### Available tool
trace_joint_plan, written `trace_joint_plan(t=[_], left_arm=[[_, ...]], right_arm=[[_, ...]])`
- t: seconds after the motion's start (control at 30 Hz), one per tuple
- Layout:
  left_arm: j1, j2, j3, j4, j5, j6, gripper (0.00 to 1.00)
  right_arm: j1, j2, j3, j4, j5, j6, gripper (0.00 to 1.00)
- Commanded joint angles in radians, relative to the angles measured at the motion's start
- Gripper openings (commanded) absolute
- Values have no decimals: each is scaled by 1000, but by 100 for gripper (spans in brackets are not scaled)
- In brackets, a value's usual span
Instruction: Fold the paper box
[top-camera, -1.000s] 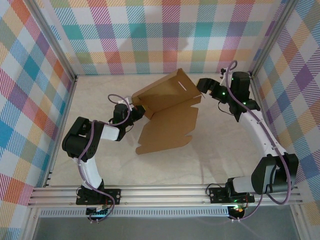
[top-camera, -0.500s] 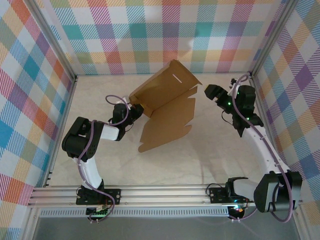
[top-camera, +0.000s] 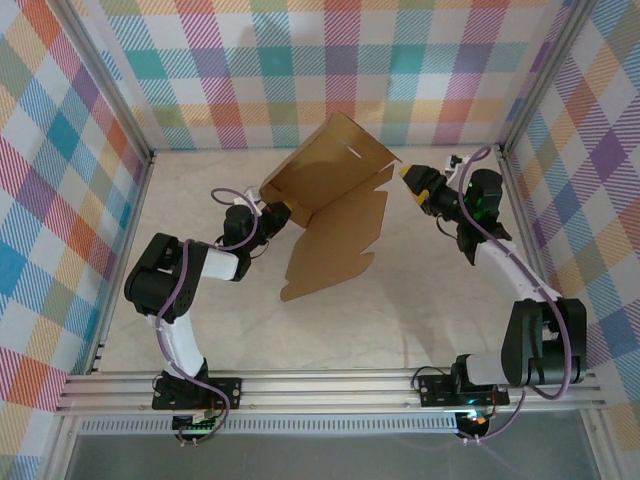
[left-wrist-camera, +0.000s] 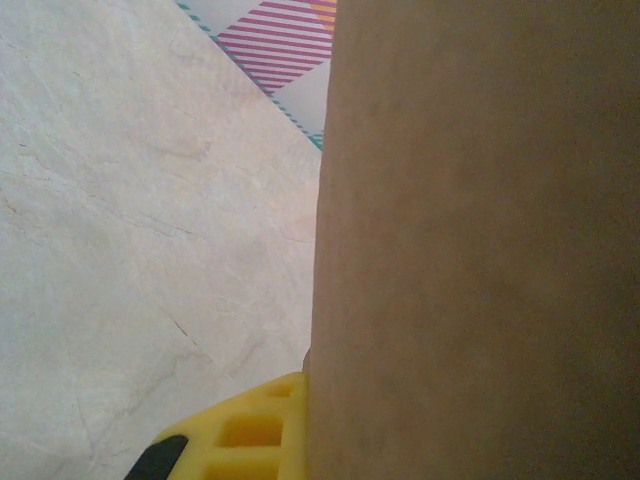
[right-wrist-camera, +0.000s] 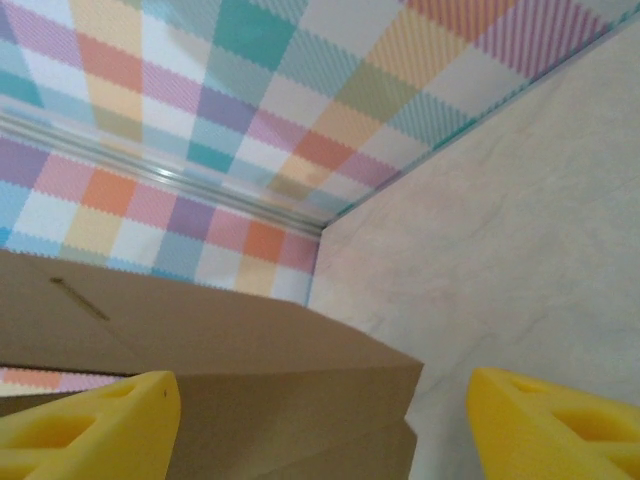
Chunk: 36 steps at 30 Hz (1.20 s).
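- Steeper now than a second ago: the raised panel of the paper box (top-camera: 325, 175) has tipped further upright, and its top edge sits closer to the plaid back wall (top-camera: 300, 70).
- Right gripper (top-camera: 413, 183) backed away from the box half a second ago and has returned to the raised panel's right corner.
- Box position: over the pale table (top-camera: 450, 300), folded into an L. One panel is held up at a tilt and reaches toward the arm bases, the other rises from the fold on the side facing the back wall.
- A thin slit (top-camera: 352, 150) shows high on the raised panel.
- Left gripper (top-camera: 278, 208) sits at the box's left end, right at the fold. It is clamped on the cardboard edge — in the left wrist view one yellow pad (left-wrist-camera: 250, 430) lies flat against the brown sheet.
- Right gripper, from its own wrist camera: jaws spread wide and holding nothing. The yellow fingertips (right-wrist-camera: 90, 425) stand far apart, and the box's corner (right-wrist-camera: 300, 380) lies between them without touching either one.
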Motion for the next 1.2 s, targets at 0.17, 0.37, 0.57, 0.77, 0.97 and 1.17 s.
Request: trace_joint_plan(t=[0.17, 0.37, 0.57, 0.77, 0.97, 1.17], left_arm=[[12, 10, 18, 47, 0, -4, 0], [12, -7, 12, -4, -33, 39, 0], [12, -26, -1, -29, -87, 57, 0], [12, -50, -13, -51, -137, 80, 0], [5, -63, -26, -51, -151, 114, 0], [1, -69, -24, -49, -142, 126, 0]], right_arm=[[67, 57, 63, 141, -156, 45, 74], [75, 25, 38, 121, -146, 24, 73], [75, -90, -8, -58, -3, -96, 67], [93, -158, -30, -136, 80, -159, 66], [152, -113, 52, -234, 176, -216, 64], [162, -39, 107, -256, 256, -178, 50]])
